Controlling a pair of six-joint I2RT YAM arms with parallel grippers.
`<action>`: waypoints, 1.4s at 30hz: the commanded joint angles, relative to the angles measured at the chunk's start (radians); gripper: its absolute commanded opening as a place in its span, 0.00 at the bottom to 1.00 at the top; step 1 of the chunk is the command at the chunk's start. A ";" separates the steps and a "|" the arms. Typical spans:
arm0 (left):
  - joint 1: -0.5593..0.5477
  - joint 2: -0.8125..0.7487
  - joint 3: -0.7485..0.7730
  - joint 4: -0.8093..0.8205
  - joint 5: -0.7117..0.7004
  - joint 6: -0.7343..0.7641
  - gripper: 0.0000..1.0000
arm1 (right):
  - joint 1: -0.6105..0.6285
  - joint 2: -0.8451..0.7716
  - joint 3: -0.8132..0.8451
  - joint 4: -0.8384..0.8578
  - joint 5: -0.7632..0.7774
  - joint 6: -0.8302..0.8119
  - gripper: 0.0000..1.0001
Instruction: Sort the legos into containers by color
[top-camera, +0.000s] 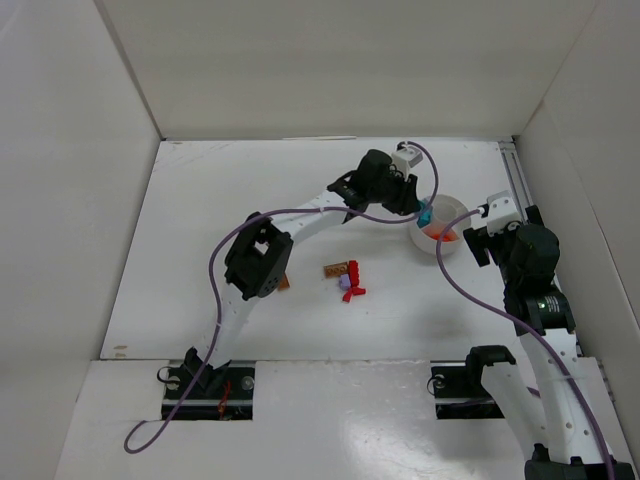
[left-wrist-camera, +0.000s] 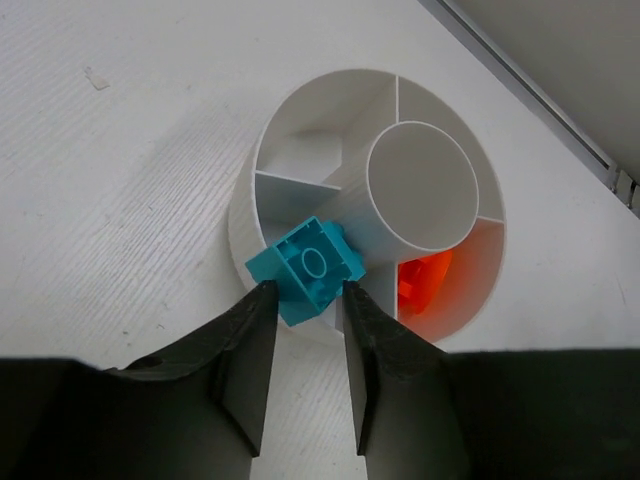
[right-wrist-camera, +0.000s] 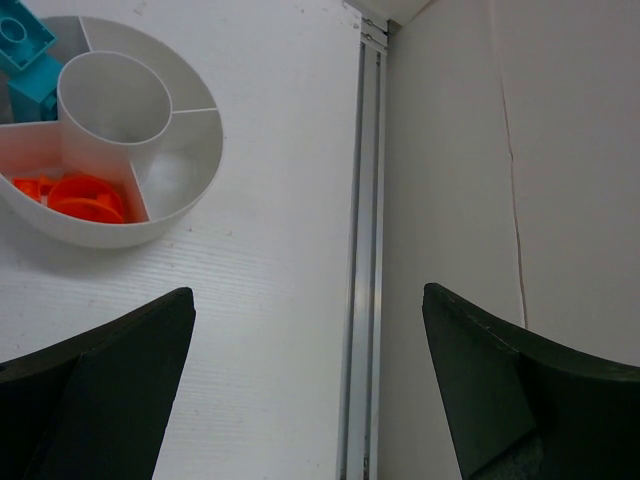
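Note:
My left gripper (left-wrist-camera: 305, 290) is shut on a teal brick (left-wrist-camera: 306, 267), pinched between the two fingertips. It holds the brick over the near rim of the round white bowl (left-wrist-camera: 247, 195), which has a central cup and wedge compartments. Orange pieces (left-wrist-camera: 425, 282) lie in one wedge. From above, the teal brick (top-camera: 425, 214) hangs at the bowl's (top-camera: 462, 208) left edge. Loose legos lie mid-table: a brown one (top-camera: 335, 270), red ones (top-camera: 352, 268) and a purple one (top-camera: 345, 283). My right gripper (right-wrist-camera: 305, 300) is open and empty, just right of the bowl (right-wrist-camera: 200, 190).
A metal rail (right-wrist-camera: 362, 250) runs along the right wall beside the bowl. White walls enclose the table on three sides. A small brown piece (top-camera: 285, 283) lies beside the left arm's elbow. The purple cable (top-camera: 300, 212) drapes along the left arm.

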 joint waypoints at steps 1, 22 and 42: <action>-0.015 0.007 0.062 0.041 0.067 0.001 0.27 | -0.006 -0.003 -0.002 0.063 0.010 -0.002 1.00; -0.035 0.056 0.109 0.128 0.138 -0.043 0.09 | -0.006 -0.012 -0.002 0.063 0.010 -0.002 1.00; -0.035 -0.063 0.042 0.049 0.119 -0.005 0.49 | -0.006 -0.021 -0.002 0.063 0.010 -0.002 1.00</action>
